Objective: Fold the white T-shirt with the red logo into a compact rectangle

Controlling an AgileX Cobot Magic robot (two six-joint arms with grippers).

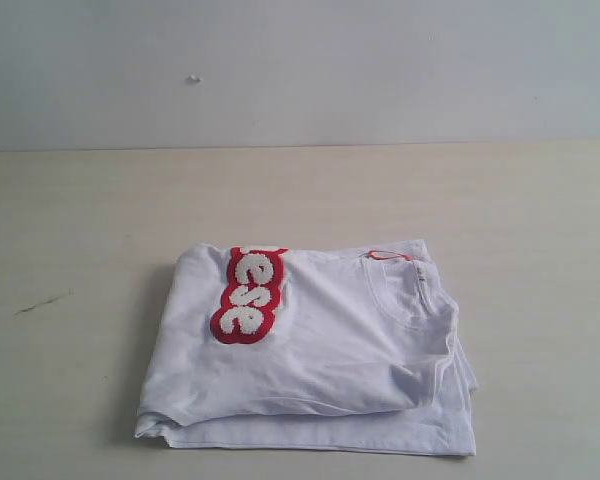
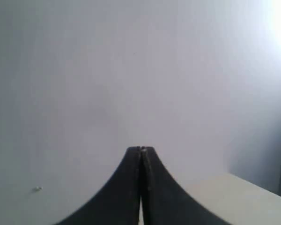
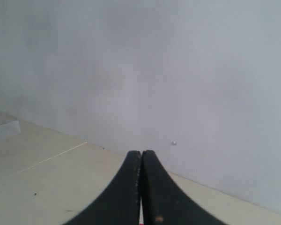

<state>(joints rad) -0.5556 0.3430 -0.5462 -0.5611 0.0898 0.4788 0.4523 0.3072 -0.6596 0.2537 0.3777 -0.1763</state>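
The white T-shirt (image 1: 320,350) lay folded into a rough rectangle on the table (image 1: 80,250), near its front edge, collar (image 1: 405,290) toward the right — the red logo (image 1: 248,295) ran across its upper left, seemingly only partly showing. The left gripper (image 2: 141,149) and the right gripper (image 3: 141,152) were clenched, empty, facing the wall (image 1: 300,60).

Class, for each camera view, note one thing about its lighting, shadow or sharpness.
Exterior view: soft even light, the T-shirt throwing a faint shadow at its left. Left wrist view: glare washes out one corner; left gripper dark and blurred. Right wrist view: flat light, no glare.
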